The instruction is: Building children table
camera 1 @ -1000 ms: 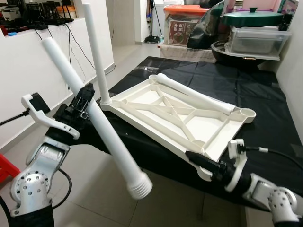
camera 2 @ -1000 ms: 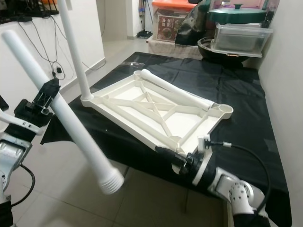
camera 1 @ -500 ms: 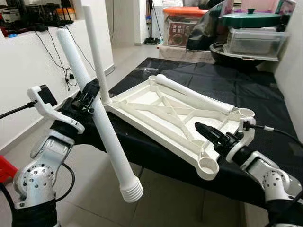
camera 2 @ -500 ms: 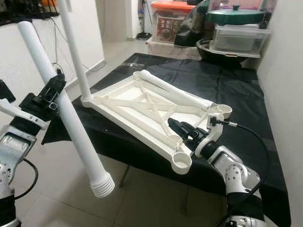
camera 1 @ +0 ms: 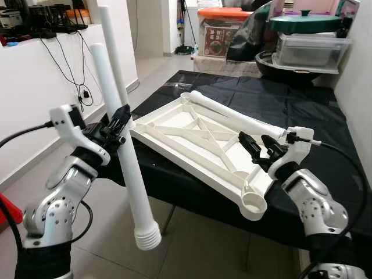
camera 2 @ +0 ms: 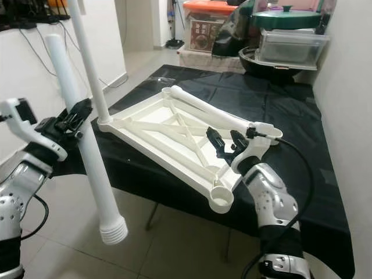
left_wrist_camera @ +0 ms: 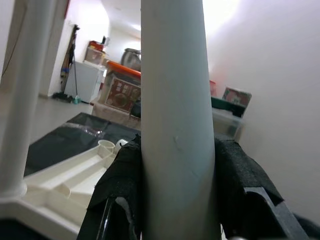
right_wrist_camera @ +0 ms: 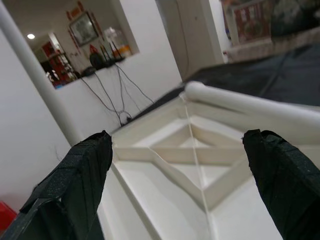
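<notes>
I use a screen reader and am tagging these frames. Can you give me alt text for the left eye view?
The left gripper holds a white table leg nearly upright beside a black-covered table, threaded end down. An upside-down white tabletop lies there, one leg standing in its far left corner, another lying across it. The open right gripper hovers over its near right side.

White tabletop (camera 1: 203, 139) upside down – one leg (camera 1: 113, 64) upright, another (camera 1: 244, 118) flat.

black cloth (camera 1: 325, 110) across centre to 3 o'clock | orange-lidded box (camera 1: 220, 29) at 12 | green lid (camera 1: 306, 23) on clear bin (camera 1: 311, 51) at 1–2 | wall cables (camera 1: 78, 64) at 10 | tiled floor (camera 1: 197, 244) at 6
</notes>
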{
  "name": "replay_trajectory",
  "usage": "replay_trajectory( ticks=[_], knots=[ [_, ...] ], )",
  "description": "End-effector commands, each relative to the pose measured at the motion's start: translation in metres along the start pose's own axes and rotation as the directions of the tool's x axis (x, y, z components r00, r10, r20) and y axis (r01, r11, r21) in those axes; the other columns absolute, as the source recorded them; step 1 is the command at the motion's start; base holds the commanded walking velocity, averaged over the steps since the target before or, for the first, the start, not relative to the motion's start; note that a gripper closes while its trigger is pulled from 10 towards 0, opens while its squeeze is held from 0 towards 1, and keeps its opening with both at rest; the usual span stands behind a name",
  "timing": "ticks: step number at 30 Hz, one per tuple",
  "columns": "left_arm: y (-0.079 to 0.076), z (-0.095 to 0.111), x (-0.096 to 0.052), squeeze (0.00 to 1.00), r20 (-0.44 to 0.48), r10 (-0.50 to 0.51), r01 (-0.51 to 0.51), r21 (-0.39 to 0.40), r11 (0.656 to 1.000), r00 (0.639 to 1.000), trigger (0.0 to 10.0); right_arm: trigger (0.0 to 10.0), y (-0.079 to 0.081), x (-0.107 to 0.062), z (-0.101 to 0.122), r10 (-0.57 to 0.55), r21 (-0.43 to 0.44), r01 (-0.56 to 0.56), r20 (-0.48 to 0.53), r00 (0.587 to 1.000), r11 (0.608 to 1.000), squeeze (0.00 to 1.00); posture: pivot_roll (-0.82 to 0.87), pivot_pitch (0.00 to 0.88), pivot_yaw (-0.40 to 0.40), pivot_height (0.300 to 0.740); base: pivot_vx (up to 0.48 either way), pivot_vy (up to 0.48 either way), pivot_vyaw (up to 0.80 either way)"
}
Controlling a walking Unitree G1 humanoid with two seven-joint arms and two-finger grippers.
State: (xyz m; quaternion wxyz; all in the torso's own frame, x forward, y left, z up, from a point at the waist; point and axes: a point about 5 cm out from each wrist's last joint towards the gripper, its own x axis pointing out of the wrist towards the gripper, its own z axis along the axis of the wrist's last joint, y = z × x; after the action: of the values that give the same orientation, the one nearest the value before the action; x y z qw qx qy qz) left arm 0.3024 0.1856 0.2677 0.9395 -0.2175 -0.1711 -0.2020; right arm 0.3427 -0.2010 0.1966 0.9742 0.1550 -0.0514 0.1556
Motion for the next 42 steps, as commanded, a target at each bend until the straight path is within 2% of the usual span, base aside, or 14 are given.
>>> replay_trajectory(
  ticks=[1, 6, 7, 9, 19, 22, 24, 28, 34, 36, 38, 39, 40, 42],
  knots=[
    [-0.005, 0.002, 0.006, 0.00, -0.005, -0.029, 0.029, 0.022, 0.999, 1.000, 10.0, 10.0, 0.005, 0.001, 0.004, 0.014, -0.033, -0.013, 0.024, 1.000, 0.999, 0.00, 0.07, 0.009, -0.027, 0.740, 0.000, 0.000, -0.77],
    [-0.012, 0.006, 0.015, 0.00, 0.001, -0.067, 0.067, 0.034, 0.997, 0.998, 10.0, 10.0, 0.016, 0.001, 0.001, 0.072, -0.036, -0.071, 0.013, 0.997, 0.997, 0.00, 0.07, 0.011, -0.027, 0.740, 0.000, 0.000, -0.77],
    [-0.015, 0.007, 0.019, 0.00, 0.007, -0.080, 0.080, 0.038, 0.996, 0.997, 10.0, 10.0, 0.018, 0.001, 0.000, 0.084, -0.069, -0.083, 0.012, 0.996, 0.994, 0.00, 0.07, 0.011, -0.025, 0.740, 0.000, 0.000, -0.77],
    [-0.016, 0.008, 0.020, 0.00, 0.010, -0.084, 0.084, 0.041, 0.996, 0.996, 10.0, 10.0, 0.020, 0.001, -0.001, 0.086, -0.076, -0.085, 0.014, 0.996, 0.994, 0.00, 0.07, 0.011, -0.025, 0.740, 0.000, 0.000, -0.77],
    [-0.023, 0.012, 0.030, 0.00, 0.024, -0.120, 0.118, 0.059, 0.991, 0.992, 10.0, 10.0, 0.029, 0.003, -0.004, 0.132, -0.051, -0.131, 0.010, 0.991, 0.990, 0.00, 0.07, 0.013, -0.025, 0.740, 0.000, 0.000, -0.77],
    [-0.024, 0.014, 0.033, 0.00, 0.026, -0.125, 0.123, 0.058, 0.991, 0.992, 10.0, 10.0, 0.033, 0.003, -0.003, 0.184, -0.039, -0.184, -0.014, 0.983, 0.982, 0.00, 0.07, 0.014, -0.023, 0.740, 0.000, 0.000, -0.74],
    [-0.025, 0.014, 0.034, 0.00, 0.023, -0.131, 0.130, 0.059, 0.990, 0.991, 10.0, 10.0, 0.037, 0.002, -0.004, 0.235, 0.009, -0.234, -0.040, 0.971, 0.972, 0.00, 0.07, 0.014, -0.023, 0.740, 0.000, 0.000, -0.61],
    [-0.027, 0.015, 0.036, 0.00, 0.029, -0.138, 0.137, 0.056, 0.989, 0.990, 10.0, 10.0, 0.039, -0.001, -0.009, 0.268, 0.014, -0.268, -0.069, 0.961, 0.963, 0.00, 0.07, 0.016, -0.025, 0.740, 0.000, 0.000, 0.00],
    [-0.029, 0.016, 0.039, 0.00, 0.024, -0.156, 0.154, 0.064, 0.986, 0.988, 10.0, 10.0, 0.037, 0.001, -0.005, 0.266, 0.049, -0.264, -0.048, 0.963, 0.963, 0.00, 0.07, 0.017, -0.027, 0.740, 0.000, 0.000, 0.00],
    [-0.030, 0.017, 0.041, 0.00, 0.014, -0.178, 0.177, 0.070, 0.982, 0.984, 10.0, 10.0, 0.042, -0.001, -0.004, 0.337, 0.087, -0.332, -0.062, 0.939, 0.939, 0.00, 0.07, 0.017, -0.028, 0.740, 0.000, 0.000, 0.00],
    [-0.031, 0.017, 0.041, 0.00, 0.012, -0.183, 0.182, 0.071, 0.981, 0.983, 10.0, 10.0, 0.043, -0.002, -0.004, 0.356, 0.096, -0.349, -0.065, 0.932, 0.932, 0.00, 0.07, 0.017, -0.028, 0.740, 0.000, 0.000, 0.00],
    [-0.033, 0.019, 0.044, 0.00, 0.005, -0.214, 0.213, 0.068, 0.975, 0.977, 10.0, 10.0, 0.047, -0.010, -0.002, 0.471, 0.160, -0.455, -0.084, 0.878, 0.876, 0.00, 0.08, 0.017, -0.030, 0.740, 0.000, 0.000, 0.00],
    [-0.033, 0.019, 0.044, 0.00, 0.005, -0.214, 0.213, 0.068, 0.975, 0.977, 10.0, 10.0, 0.047, -0.010, -0.002, 0.471, 0.160, -0.455, -0.084, 0.878, 0.876, 0.00, 0.08, 0.017, -0.030, 0.740, 0.000, 0.000, 0.00],
    [-0.036, 0.023, 0.050, 0.00, -0.011, -0.267, 0.267, 0.078, 0.961, 0.964, 10.0, 10.0, 0.050, -0.020, -0.001, 0.583, 0.194, -0.556, -0.123, 0.803, 0.808, 0.00, 0.08, 0.016, -0.029, 0.740, 0.000, 0.000, 0.00]
  ],
)
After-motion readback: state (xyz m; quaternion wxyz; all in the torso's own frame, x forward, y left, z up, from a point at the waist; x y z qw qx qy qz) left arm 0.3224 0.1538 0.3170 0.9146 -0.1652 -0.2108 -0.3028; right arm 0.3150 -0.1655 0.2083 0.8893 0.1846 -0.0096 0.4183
